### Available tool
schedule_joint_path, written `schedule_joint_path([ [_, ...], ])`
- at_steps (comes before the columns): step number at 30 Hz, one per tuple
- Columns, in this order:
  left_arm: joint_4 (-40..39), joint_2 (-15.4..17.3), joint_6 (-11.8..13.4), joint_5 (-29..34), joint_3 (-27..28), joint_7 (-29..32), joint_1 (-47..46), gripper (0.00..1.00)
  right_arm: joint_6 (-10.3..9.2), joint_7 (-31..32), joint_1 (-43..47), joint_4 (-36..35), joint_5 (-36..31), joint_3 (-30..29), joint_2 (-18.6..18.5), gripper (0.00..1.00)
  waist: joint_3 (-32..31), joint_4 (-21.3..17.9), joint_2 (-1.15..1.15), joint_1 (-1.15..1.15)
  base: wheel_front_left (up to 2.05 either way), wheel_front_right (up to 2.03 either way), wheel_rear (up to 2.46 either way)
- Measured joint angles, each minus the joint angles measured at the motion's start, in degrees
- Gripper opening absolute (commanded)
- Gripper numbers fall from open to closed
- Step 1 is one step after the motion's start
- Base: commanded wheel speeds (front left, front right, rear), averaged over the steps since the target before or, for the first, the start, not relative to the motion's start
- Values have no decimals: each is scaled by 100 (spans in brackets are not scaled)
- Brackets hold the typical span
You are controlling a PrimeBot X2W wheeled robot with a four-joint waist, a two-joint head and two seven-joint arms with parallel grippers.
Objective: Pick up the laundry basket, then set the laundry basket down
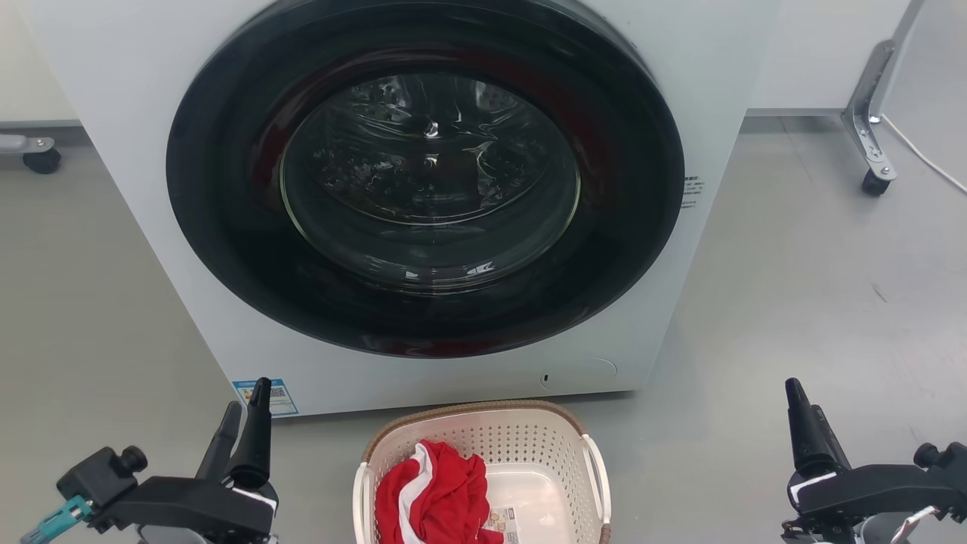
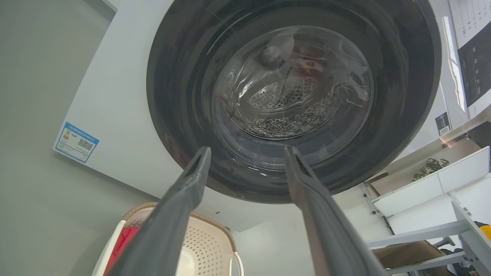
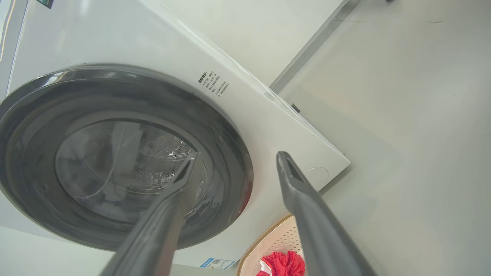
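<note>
The laundry basket sits on the floor in front of the washing machine, at the bottom middle of the head view. It is cream-white with perforated sides and a brown woven-look rim, and a red and white garment lies in its left half. My left gripper hangs open to the basket's left, apart from it. On the basket's right, my right gripper is open and well clear. The basket shows low in the left wrist view, and its rim in the right wrist view.
A white front-loading washing machine with a closed dark round door stands right behind the basket. A castor leg stands at the far right and another wheel at the far left. Grey floor lies on both sides.
</note>
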Motion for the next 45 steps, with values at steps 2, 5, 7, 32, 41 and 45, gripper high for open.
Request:
schedule_joint_path([
  [2, -15, 29, 45, 141, -47, -42, -2, 100, -38, -29, -3, -9, -102, 46, -22, 100, -1, -1, 0, 0, 0, 0, 0],
  [5, -55, 97, 109, 467, -169, -100, -6, 100, -100, -79, -19, -30, -437, 183, -88, 100, -4, -4, 0, 0, 0, 0, 0],
  [7, -91, 145, 149, 686, -240, -143, -21, 100, -142, -129, -31, -38, -677, 269, -127, 100, -5, -6, 0, 0, 0, 0, 0],
  [32, -43, 297, 554, 2398, -827, -636, -71, 100, -530, -612, -129, -14, -2783, 964, -391, 100, 10, -7, 0, 0, 0, 0, 0],
  [41, 101, 307, 700, 2913, -968, -815, -70, 100, -654, -793, -127, 27, -3361, 1100, -439, 100, -7, 0, 0, 0, 0, 0, 0],
  [45, 163, 310, 754, 3128, -1022, -854, -70, 100, -702, -884, -126, 38, -3561, 1131, -444, 100, -18, -2, 0, 0, 0, 0, 0],
])
